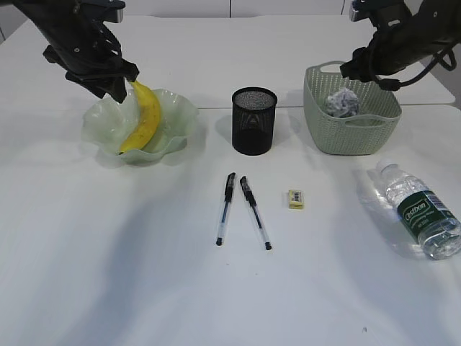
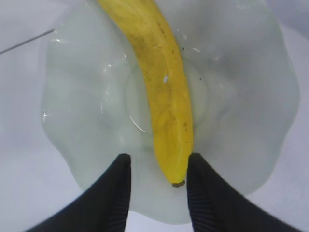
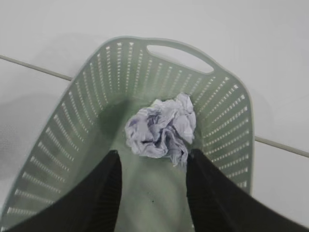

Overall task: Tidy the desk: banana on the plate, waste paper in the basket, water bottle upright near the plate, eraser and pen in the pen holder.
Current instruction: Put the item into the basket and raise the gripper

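the banana [image 2: 166, 96] is seen lying in the plate [image 2: 72, 121], flanked by the parted, empty left gripper [image 2: 159, 169]. the waste paper [image 3: 161, 128] is seen in the basket [image 3: 96, 87], released by the open right gripper [image 3: 153, 166]. the water bottle [image 1: 420, 210], pens [image 1: 226, 208] and eraser [image 1: 295, 199] are left untidied on the desk [image 1: 144, 288].

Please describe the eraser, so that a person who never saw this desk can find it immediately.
Start at the black mesh pen holder in the middle of the desk. In front of it lie two pens; just to their right lies the eraser, a tiny pale yellow block, far shorter than either pen.
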Robot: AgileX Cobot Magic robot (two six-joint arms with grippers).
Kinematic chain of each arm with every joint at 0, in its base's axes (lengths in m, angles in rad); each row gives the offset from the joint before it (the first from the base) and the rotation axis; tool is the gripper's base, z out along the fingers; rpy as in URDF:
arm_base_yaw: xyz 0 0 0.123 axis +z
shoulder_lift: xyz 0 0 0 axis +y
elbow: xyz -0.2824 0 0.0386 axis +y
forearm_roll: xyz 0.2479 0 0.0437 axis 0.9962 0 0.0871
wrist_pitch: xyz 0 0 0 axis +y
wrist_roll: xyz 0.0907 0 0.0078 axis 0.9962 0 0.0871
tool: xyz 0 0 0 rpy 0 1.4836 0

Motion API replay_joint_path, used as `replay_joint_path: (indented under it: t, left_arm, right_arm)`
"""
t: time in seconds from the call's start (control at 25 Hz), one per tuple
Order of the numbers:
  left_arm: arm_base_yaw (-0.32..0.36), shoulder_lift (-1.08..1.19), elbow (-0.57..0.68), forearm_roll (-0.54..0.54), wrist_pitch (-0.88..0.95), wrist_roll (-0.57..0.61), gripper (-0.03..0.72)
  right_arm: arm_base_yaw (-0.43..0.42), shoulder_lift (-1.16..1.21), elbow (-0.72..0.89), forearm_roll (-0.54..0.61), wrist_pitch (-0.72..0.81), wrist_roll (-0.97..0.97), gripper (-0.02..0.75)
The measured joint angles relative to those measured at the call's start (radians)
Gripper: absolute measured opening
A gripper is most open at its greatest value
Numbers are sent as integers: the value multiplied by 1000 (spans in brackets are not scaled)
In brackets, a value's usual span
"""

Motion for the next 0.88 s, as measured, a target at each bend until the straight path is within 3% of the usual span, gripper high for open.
replay_joint_path:
  t: [0.28,0.52,0.72,0.88]
  left_arm:
    - [0,0,0,-1,-2,0,248]
    - [0,0,0,-3,-4,0,246]
    - [0,0,0,-7,2,0,246]
    - [0,0,0,-8,32,0,246]
  right_arm:
    - [0,0,-9,113,61,27,337]
    - [0,-36,-71,129,180,39,341]
    - [0,-88,-168,125,311,134,447]
    - [0,-105,-249,40,515,230,511]
